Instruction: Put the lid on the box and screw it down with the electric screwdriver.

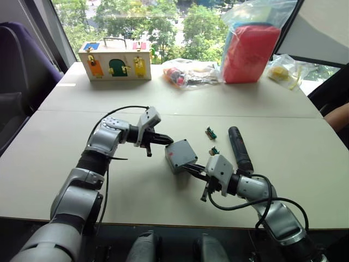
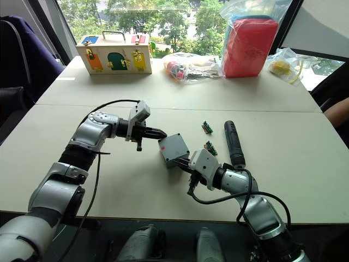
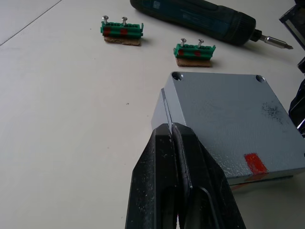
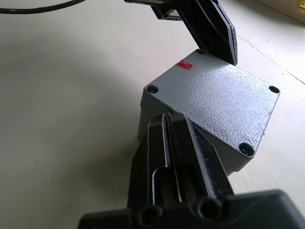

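Grey plastic lid (image 1: pixel 180 150) is seen from the head view already seated on the square grey box (image 1: pixel 176 162), mid-table between both grippers; the black cylindrical electric screwdriver (image 1: pixel 240 148) lies untouched beside it.

From the left wrist, the left gripper (image 3: pixel 170 131), pressed shut, touches the box's edge; empty corner screw holes suggest screwing remains.

From the right wrist, the right gripper (image 4: pixel 167 119), fingers together, nudges the opposite side.

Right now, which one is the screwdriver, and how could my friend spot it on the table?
Start at the grey box sitting in the middle of the pale table. Just to its right lie two little green pieces, and beyond them the screwdriver. It is the long, black, pen-shaped tool lying flat, far longer than the small green pieces.
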Robot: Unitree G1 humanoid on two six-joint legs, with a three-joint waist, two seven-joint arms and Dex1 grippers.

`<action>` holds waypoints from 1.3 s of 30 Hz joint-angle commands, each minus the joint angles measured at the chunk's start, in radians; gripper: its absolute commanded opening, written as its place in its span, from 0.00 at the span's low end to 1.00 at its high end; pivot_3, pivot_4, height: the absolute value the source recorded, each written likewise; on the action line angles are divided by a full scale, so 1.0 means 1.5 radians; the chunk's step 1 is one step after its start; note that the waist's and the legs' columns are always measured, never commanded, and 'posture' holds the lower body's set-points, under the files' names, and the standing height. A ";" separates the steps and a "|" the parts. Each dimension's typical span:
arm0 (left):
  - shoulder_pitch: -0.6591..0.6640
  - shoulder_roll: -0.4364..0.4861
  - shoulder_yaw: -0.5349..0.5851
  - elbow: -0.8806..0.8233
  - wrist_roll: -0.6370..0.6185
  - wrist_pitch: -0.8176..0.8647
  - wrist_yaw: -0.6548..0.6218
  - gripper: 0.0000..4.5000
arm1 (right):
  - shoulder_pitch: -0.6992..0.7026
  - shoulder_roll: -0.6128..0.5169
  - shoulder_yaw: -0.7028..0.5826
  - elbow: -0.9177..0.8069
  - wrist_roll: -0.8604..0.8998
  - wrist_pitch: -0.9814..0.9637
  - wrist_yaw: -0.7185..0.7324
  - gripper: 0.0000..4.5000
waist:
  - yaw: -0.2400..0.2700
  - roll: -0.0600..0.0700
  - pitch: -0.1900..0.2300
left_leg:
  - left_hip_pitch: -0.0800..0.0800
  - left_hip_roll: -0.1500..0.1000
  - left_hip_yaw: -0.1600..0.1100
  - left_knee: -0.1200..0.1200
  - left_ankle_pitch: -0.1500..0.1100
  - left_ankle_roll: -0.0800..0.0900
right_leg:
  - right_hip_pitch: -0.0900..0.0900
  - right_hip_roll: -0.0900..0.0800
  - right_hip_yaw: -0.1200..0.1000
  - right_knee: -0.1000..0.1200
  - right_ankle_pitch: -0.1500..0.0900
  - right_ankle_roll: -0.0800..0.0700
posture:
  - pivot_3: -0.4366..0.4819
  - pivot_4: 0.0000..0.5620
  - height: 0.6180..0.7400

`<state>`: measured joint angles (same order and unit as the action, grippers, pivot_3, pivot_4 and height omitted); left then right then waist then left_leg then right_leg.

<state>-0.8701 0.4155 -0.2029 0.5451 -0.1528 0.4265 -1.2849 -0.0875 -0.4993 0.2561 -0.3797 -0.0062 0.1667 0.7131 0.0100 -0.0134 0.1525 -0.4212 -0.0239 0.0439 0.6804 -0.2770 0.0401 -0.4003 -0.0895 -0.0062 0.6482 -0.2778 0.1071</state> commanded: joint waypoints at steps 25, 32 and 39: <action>0.001 0.005 0.001 -0.020 -0.004 -0.006 -0.001 0.00 | -0.017 0.013 0.013 0.004 -0.009 -0.025 -0.006 0.01 | 0.000 0.000 0.000 | 0.000 0.000 0.000 0.000 0.000 0.000 | 0.000 -0.001 0.000 0.000 0.000 0.000 | 0.48 0.27 1.00; -0.003 0.006 0.001 -0.007 -0.001 -0.018 0.005 0.00 | -0.015 0.015 0.020 -0.004 -0.012 -0.019 -0.006 0.01 | 0.000 0.000 0.000 | 0.000 0.000 0.000 0.000 0.000 0.000 | -0.001 -0.001 0.000 0.000 0.000 0.000 | 0.48 0.27 1.00; -0.024 0.000 0.022 0.012 -0.016 -0.012 0.015 0.00 | -0.010 0.003 0.007 -0.015 -0.007 -0.013 -0.005 0.01 | 0.000 0.000 0.000 | -0.002 0.000 0.000 0.000 0.000 -0.001 | -0.003 -0.001 0.000 0.000 0.000 0.000 | 0.48 0.27 1.00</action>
<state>-0.8706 0.4196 -0.2098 0.5562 -0.1527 0.4064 -1.2735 -0.1014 -0.4882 0.2888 -0.3576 -0.0262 0.1487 0.7098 0.0104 -0.0134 0.1525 -0.4249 -0.0240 0.0439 0.6803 -0.2767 0.0393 -0.4044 -0.0909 -0.0061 0.6488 -0.2776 0.1068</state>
